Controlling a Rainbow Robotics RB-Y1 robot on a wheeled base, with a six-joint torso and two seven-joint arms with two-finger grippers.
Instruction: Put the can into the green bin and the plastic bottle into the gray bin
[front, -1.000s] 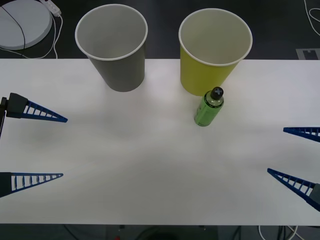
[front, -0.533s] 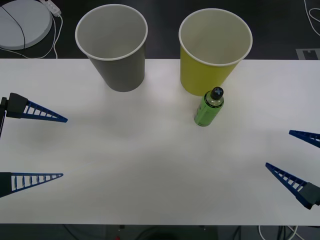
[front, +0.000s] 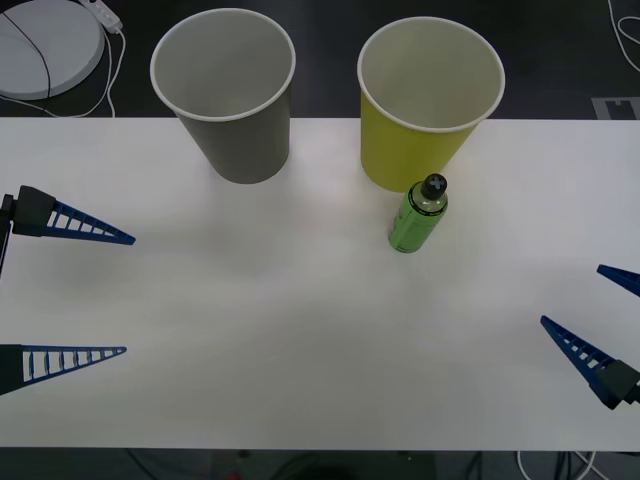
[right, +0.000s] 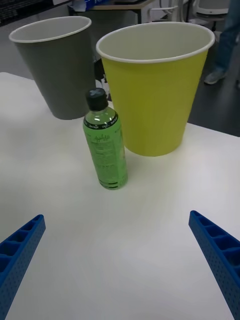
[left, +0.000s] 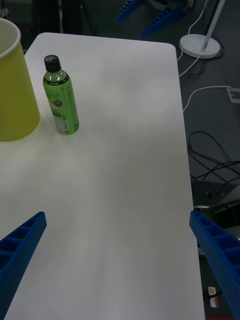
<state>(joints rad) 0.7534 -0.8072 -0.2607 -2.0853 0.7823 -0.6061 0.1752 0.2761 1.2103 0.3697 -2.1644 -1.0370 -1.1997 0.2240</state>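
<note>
The plastic bottle (front: 417, 215) stands upright on the white table, clear with a green label and black cap, just in front of the green bin (front: 415, 150). The gray bin (front: 245, 140) stands to the left of the green one, both upright at the table's back. The can is out of view. My right gripper (front: 572, 294) hovers open at the table's right edge, facing the bottle (right: 106, 150) and the green bin (right: 155, 100) from a distance. My left gripper (front: 129, 295) is open at the left edge, far from the bottle (left: 61, 102).
The white table (front: 300, 330) spreads wide and bare between the two grippers. A round white lamp base (front: 45, 45) with cables lies on the dark floor behind the table's left corner. More cables (left: 210, 150) trail on the floor beside the table.
My right gripper has drifted a little to the right, toward the table's edge, and turned slightly. The left gripper, the bottle and both bins have not moved.
</note>
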